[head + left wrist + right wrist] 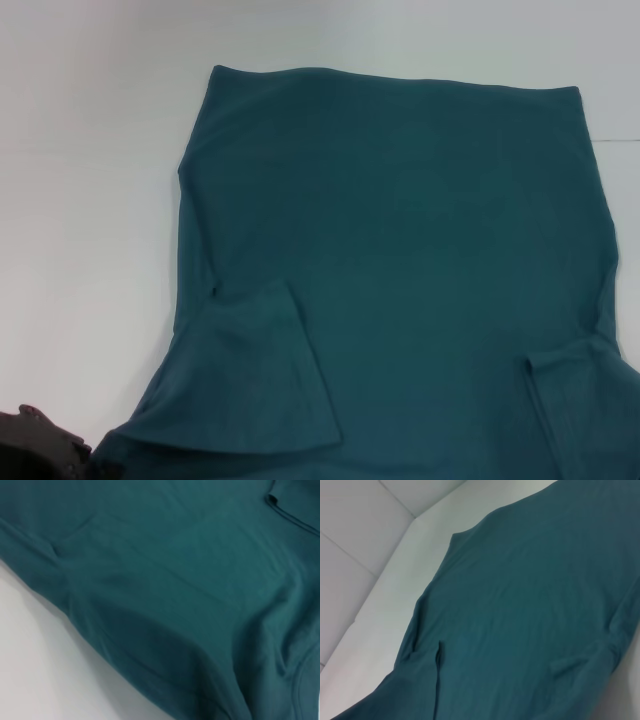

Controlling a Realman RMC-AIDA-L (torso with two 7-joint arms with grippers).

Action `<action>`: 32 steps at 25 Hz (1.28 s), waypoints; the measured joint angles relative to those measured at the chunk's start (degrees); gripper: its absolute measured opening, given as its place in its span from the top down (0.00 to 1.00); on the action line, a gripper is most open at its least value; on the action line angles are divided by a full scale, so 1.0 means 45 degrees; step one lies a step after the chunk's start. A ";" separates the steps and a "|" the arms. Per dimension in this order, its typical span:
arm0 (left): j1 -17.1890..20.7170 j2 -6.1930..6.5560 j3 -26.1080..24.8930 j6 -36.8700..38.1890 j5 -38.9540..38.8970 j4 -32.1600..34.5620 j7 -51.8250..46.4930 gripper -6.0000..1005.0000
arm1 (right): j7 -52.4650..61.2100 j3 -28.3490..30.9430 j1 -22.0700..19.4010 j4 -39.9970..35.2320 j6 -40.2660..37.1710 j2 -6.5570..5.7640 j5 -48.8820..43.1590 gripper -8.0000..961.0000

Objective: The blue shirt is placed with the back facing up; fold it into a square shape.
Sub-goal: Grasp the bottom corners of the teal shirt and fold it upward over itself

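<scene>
The blue shirt (pixel 400 230) lies spread flat on the white table, plain side up, with its straight hem at the far edge and both short sleeves toward me. The left sleeve (pixel 260 370) lies as a flap over the body; the right sleeve (pixel 585 400) runs off the near right corner. A dark part of my left gripper (pixel 45 445) shows at the near left corner, just beside the shirt's left shoulder edge. The left wrist view is filled with wrinkled shirt fabric (pixel 190 590) seen from close above. The right wrist view looks over the shirt (pixel 530 605) from higher up. My right gripper is out of view.
The white table (pixel 90 200) surrounds the shirt on the left and far sides. In the right wrist view a white wall with panel seams (pixel 355 550) rises beyond the table's edge.
</scene>
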 joint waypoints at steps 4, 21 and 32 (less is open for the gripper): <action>0.0014 0.0000 -0.0002 0.0179 -0.0011 0.0002 0.0107 0.95 | -0.0042 -0.0151 -0.0085 0.0006 0.0019 0.0001 -0.0013 0.98; -0.0140 0.0000 -0.0009 0.0295 -0.0456 0.0031 0.0314 0.95 | 0.0173 -0.0768 0.0120 -0.0358 0.0037 -0.0025 0.0152 0.98; -0.0873 0.0076 -0.0314 -0.0172 -0.0675 0.0184 0.0150 0.95 | 0.0863 -0.0528 0.1308 -0.0918 0.0548 -0.0222 0.0001 0.98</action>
